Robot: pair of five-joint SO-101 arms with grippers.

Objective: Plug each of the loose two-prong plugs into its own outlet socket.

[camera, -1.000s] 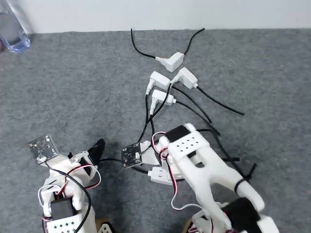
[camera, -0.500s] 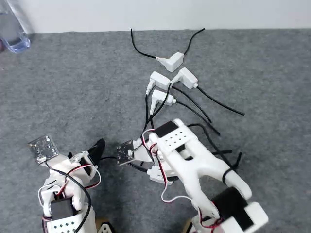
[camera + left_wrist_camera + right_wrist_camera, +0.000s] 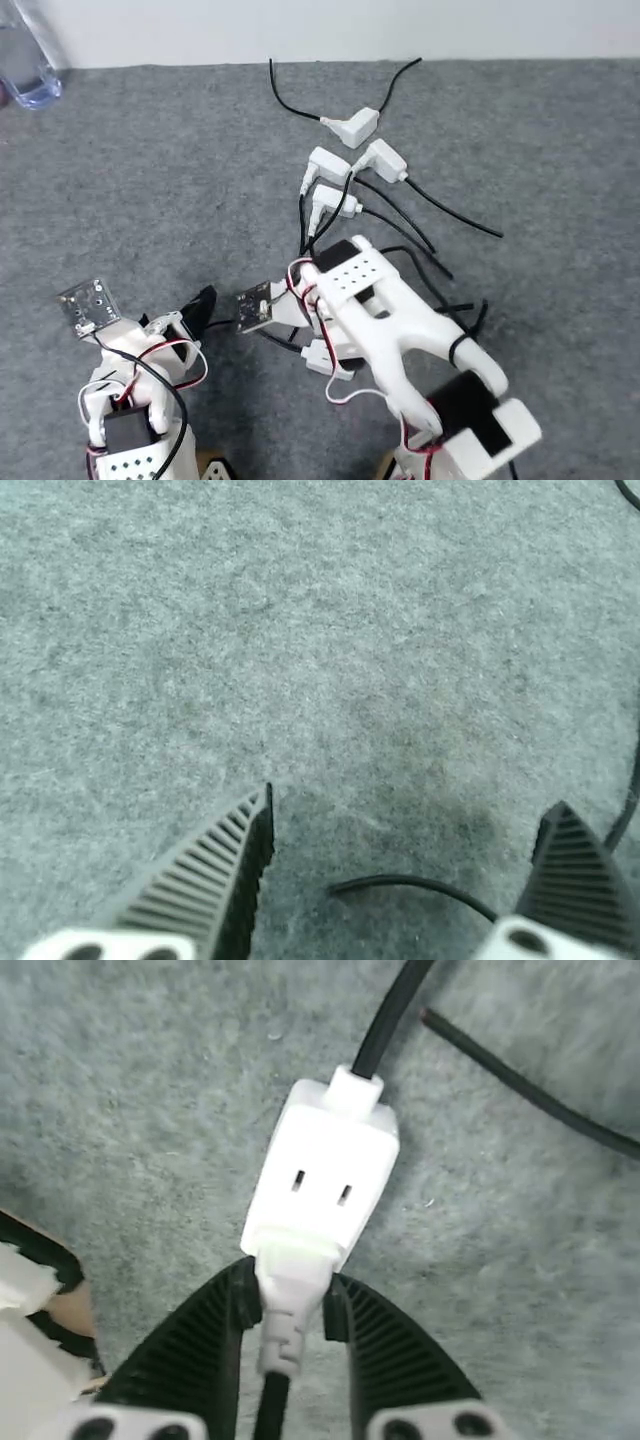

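Observation:
My right gripper (image 3: 290, 1278) is shut on a white two-prong plug (image 3: 285, 1315) that sits pushed into the end of a white outlet socket (image 3: 320, 1175). One pair of slots on the socket's face stays free. In the high view this socket (image 3: 322, 358) lies under the right arm (image 3: 385, 300). Several white sockets with plugs in them lie farther back, among them an angled one (image 3: 355, 127) and one (image 3: 328, 163) in a close group. My left gripper (image 3: 400, 870) hangs open over bare carpet with a black cord end (image 3: 410, 883) between its fingers, and it stands at the near left (image 3: 185, 312).
Black cords (image 3: 430, 205) trail from the plugs across the grey carpet and under the right arm. A clear plastic container (image 3: 25, 60) stands at the far left corner. A white wall (image 3: 320, 30) bounds the back. Open carpet lies at the left and far right.
The right arm has swung left and turned, and the socket under it has slid slightly left. The left arm has kept still.

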